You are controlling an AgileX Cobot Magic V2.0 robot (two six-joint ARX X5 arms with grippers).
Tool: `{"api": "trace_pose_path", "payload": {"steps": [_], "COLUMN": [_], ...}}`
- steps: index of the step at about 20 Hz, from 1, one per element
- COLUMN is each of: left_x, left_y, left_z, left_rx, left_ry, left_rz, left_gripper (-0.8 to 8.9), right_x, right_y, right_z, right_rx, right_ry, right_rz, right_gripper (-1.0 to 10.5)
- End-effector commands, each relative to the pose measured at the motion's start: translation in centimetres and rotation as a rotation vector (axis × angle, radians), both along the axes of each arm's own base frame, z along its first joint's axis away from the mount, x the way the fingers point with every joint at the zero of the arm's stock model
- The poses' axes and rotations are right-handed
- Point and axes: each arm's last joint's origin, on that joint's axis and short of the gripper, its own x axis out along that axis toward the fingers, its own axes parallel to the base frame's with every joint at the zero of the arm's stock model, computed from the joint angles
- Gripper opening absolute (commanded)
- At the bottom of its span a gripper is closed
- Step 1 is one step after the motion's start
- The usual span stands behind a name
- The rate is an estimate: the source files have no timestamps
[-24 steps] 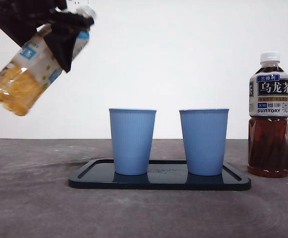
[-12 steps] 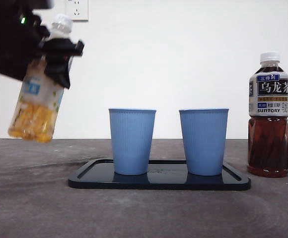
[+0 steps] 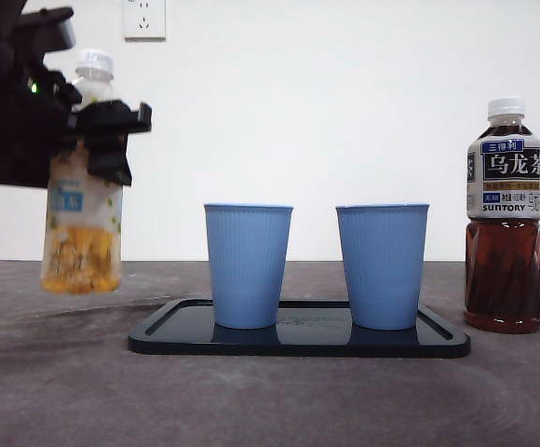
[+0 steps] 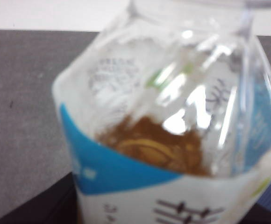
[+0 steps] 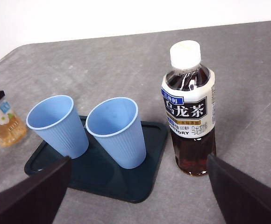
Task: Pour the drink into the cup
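left gripper (image 3: 102, 126): clamped on upright yellow drink bottle (image 3: 82, 214), lifted off table (image 3: 270, 391) | blue cups (image 3: 248, 265) on dark tray (image 3: 298, 337), beside and below gripper | right gripper (image 5: 135, 186): jaws spread wide, facing tea bottle (image 5: 188, 107)

The front view looks level across the bench (image 3: 270, 391) at bench height. The left wrist view sits very close to a bottle (image 4: 173, 140). The right wrist view looks down from above; it shares the tray (image 5: 126, 184) with the front view.

We noted a plain white wall (image 3: 344, 112) with two sockets (image 3: 144, 17) behind a grey, mottled surface (image 3: 270, 400).
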Motion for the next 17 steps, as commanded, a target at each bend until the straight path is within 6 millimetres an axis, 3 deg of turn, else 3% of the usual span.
{"api": "trace_pose_path", "payload": {"steps": [1, 8, 17], "left_x": [0.7, 1.5, 1.6], "left_y": [-0.2, -0.7, -0.7], "left_z": [-0.3, -1.9, -2.1], "left_rx": [-0.039, -0.031, -0.031], "left_ry": [-0.036, -0.009, -0.009], "left_rz": [0.011, 0.014, 0.014], "left_gripper": [2.12, 2.13, 2.24], "right_x": [-0.1, -0.1, -0.1], "right_y": [0.0, 0.0, 0.0], "right_z": [0.5, 0.5, 0.5], "right_rx": [-0.006, -0.006, -0.006], "right_ry": [-0.029, -0.029, -0.029], "right_rz": [0.009, 0.009, 0.009], "right_gripper": [4.6, 4.6, 4.6]}}
